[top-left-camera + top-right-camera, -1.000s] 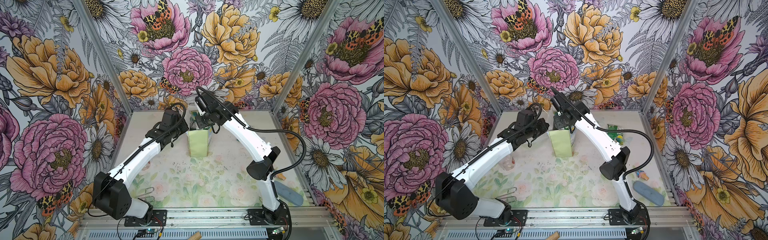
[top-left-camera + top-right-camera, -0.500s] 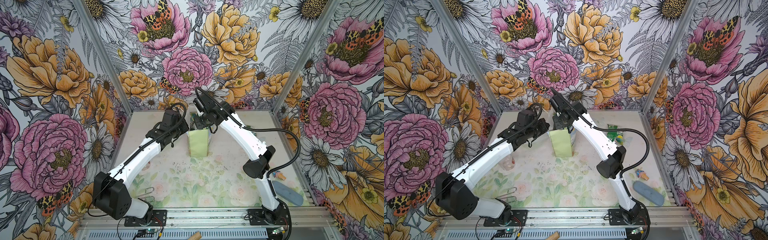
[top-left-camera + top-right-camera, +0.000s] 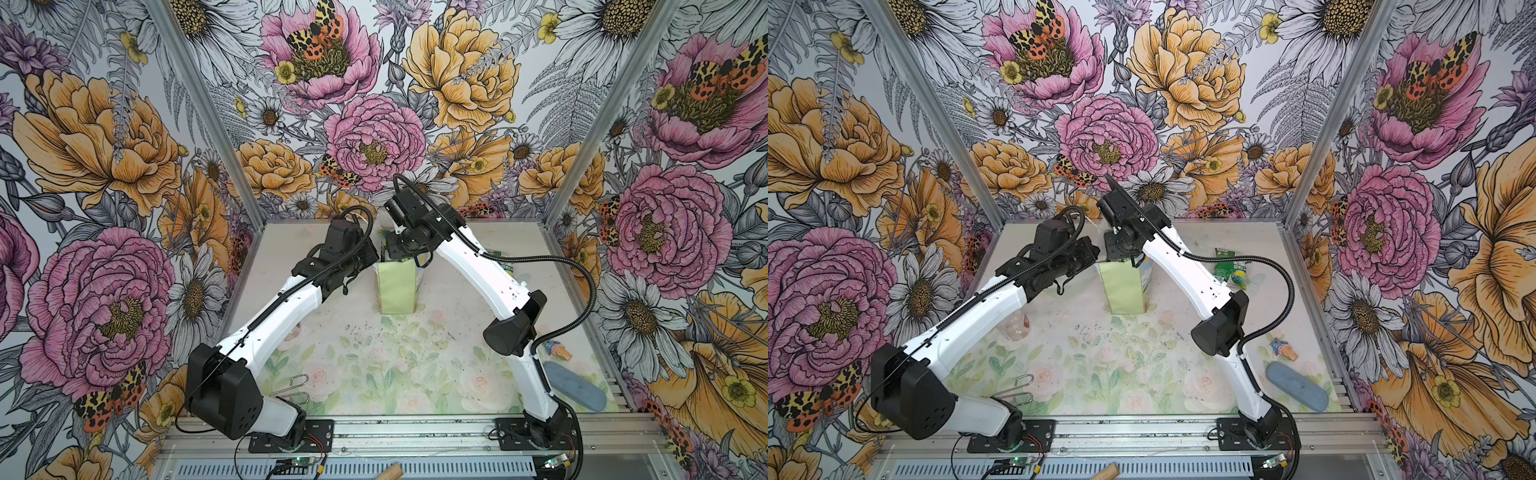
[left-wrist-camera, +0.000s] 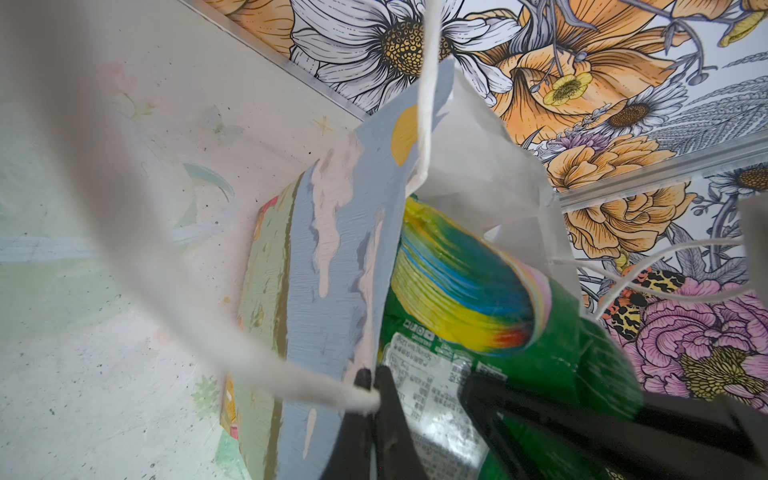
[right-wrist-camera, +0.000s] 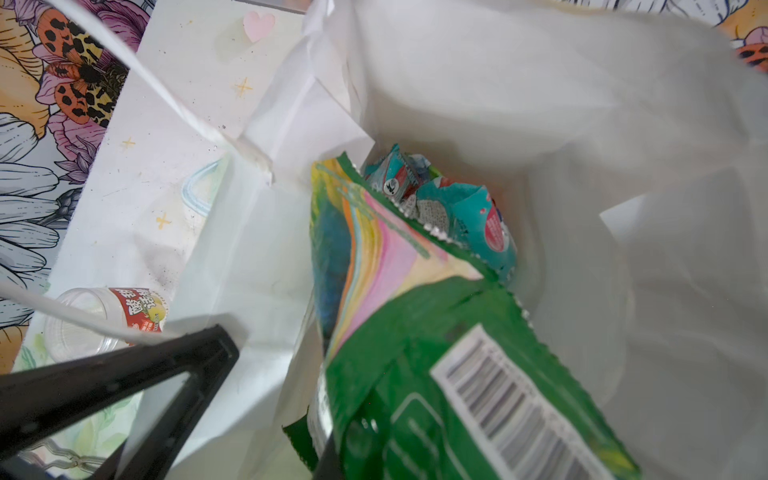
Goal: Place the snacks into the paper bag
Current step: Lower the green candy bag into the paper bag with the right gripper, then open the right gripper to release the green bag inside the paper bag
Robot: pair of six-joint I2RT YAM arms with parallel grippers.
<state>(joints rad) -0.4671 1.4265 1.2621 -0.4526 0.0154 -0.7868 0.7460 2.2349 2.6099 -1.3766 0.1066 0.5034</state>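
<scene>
The paper bag [image 3: 395, 286] [image 3: 1125, 291] stands upright at the back middle of the table. My left gripper [image 3: 371, 259] [image 4: 374, 390] is shut on the bag's rim where a white cord handle [image 4: 291, 378] joins it. Over the bag's mouth my right gripper [image 3: 395, 249] [image 5: 353, 449] is shut on a green snack packet [image 5: 436, 353] [image 4: 540, 332] with a rainbow print. That packet hangs partly inside the white interior [image 5: 582, 124]. Teal packets [image 5: 457, 208] lie at the bottom of the bag. More green packets [image 3: 1225, 270] and a small wrapped candy [image 3: 1283, 348] [image 3: 559, 349] lie on the table to the right.
A blue-grey oval thing [image 3: 1296, 386] [image 3: 575, 384] lies at the front right. A clear plastic container [image 3: 1016, 326] [image 5: 104, 320] lies under the left arm. A wire clip [image 3: 1019, 388] rests near the left base. Flowered walls close in three sides.
The right arm has dipped slightly, bringing its gripper and the green packet lower over the bag's mouth. The left arm and the bag have not moved.
</scene>
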